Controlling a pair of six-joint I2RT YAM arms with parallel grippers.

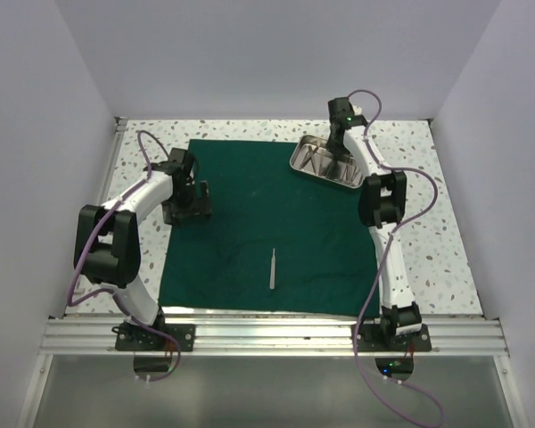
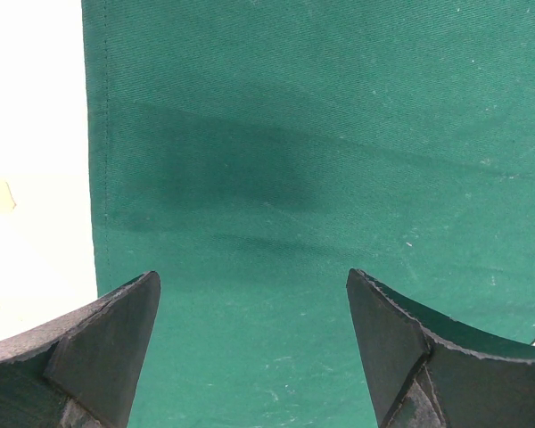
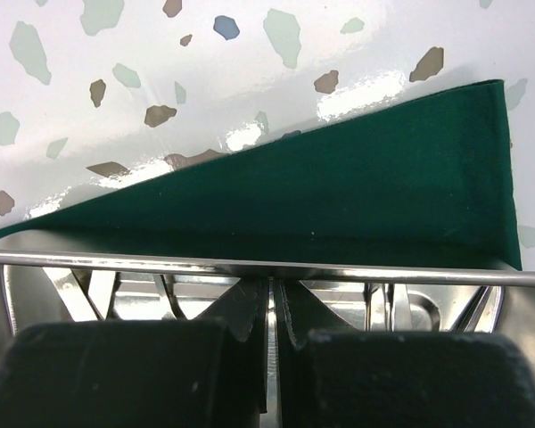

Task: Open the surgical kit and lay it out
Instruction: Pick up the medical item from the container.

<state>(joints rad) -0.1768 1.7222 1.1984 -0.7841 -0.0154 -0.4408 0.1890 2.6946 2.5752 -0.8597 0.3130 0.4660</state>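
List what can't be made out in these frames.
- Tray contents: too small in the top view and partly covered by the right arm. In the right wrist view the fingers block most of it.
- Right hand: nearly closed, but it is unclear whether it pinches anything.
- Loose instrument on the cloth: too small in the top view to tell its type.

Speckled table [image 1: 446, 267], white walls [image 1: 276, 62]

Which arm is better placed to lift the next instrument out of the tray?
Right. The right gripper is down in the steel tray at the cloth's far right corner, nearly closed on what looks like a slim instrument. The left gripper hangs open over bare cloth near the left edge.
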